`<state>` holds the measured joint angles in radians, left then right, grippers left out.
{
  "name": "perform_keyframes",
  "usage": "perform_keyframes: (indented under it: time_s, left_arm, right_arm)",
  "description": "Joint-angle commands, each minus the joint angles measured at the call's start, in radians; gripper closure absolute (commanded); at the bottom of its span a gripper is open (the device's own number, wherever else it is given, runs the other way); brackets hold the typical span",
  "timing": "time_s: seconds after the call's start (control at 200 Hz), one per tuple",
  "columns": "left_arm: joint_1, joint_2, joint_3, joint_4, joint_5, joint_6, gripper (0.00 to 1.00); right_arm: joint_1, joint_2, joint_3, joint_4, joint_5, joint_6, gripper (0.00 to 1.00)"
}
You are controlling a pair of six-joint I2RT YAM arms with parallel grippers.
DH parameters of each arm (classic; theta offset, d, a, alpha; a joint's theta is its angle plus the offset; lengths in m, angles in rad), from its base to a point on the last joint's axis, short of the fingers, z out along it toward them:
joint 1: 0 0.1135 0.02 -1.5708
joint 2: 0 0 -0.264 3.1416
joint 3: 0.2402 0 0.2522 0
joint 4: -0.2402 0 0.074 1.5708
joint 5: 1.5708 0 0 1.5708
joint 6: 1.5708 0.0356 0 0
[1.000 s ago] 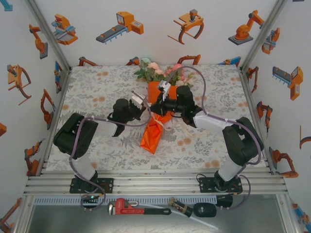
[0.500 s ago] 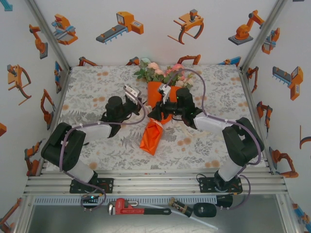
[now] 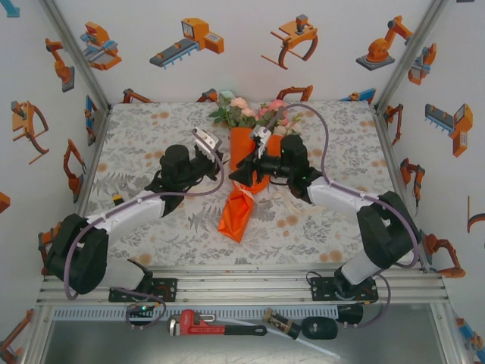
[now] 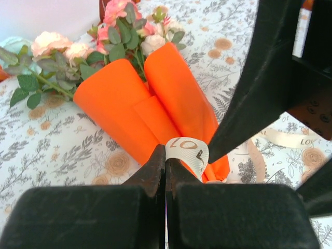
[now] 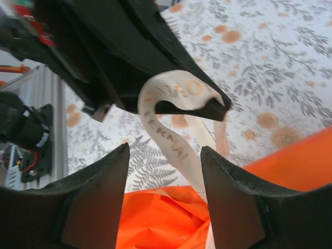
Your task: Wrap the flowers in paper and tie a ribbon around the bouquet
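The bouquet lies on the table, orange paper [image 3: 236, 212] cone pointing towards me and flowers [image 3: 246, 112] at the far end. In the left wrist view the flowers [image 4: 124, 36] top the paper [image 4: 119, 104], and my left gripper [image 4: 166, 155] is shut on a loop of cream ribbon [image 4: 188, 153] well above the cone's narrow waist. My left gripper [image 3: 223, 168] and right gripper [image 3: 239, 174] meet there. The right gripper [image 5: 164, 150] is open, with a ribbon [image 5: 171, 140] strand running between its fingers [image 5: 104, 187] down to the paper [image 5: 166, 218].
More ribbon [image 4: 290, 137] trails on the floral tablecloth [image 3: 151, 136] right of the cone. White walls and aluminium posts [image 3: 76, 174] enclose the table. A red wrench [image 3: 216, 324] and a black tool [image 3: 318, 327] lie below the front rail.
My right gripper has gone from shut to open. The left arm has stretched out, its elbow swinging to the left, and its gripper has moved up well above the bouquet's waist.
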<state>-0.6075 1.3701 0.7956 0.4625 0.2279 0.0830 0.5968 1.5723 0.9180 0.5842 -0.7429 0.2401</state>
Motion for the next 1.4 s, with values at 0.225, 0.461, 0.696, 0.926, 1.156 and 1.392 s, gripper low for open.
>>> perform_keyframes:
  time_s: [0.225, 0.461, 0.696, 0.926, 1.156, 1.392]
  left_arm:
    - [-0.002, -0.037, 0.053, -0.125, -0.036, -0.005, 1.0]
    - [-0.001, -0.043, 0.073, -0.159, -0.044, -0.035, 1.0]
    - [0.0, -0.044, 0.098, -0.194, -0.064, -0.045, 1.0]
    - [0.004, -0.066, 0.084, -0.223, -0.106, -0.027, 1.0]
    - [0.017, -0.196, -0.023, -0.233, -0.136, 0.035, 0.79]
    - [0.017, -0.289, -0.124, -0.13, 0.021, 0.144, 0.67]
  right_arm:
    - [0.024, 0.074, 0.087, 0.12, -0.06, 0.085, 0.61]
    - [0.024, 0.09, 0.108, 0.097, -0.058, 0.053, 0.56]
    - [0.024, 0.122, 0.138, 0.034, -0.066, 0.005, 0.63]
    - [0.024, 0.07, 0.136, -0.019, -0.009, -0.04, 1.0]
    - [0.024, -0.062, 0.179, -0.335, 0.204, -0.291, 1.0]
    - [0.025, -0.084, 0.191, -0.34, 0.194, -0.326, 1.0]
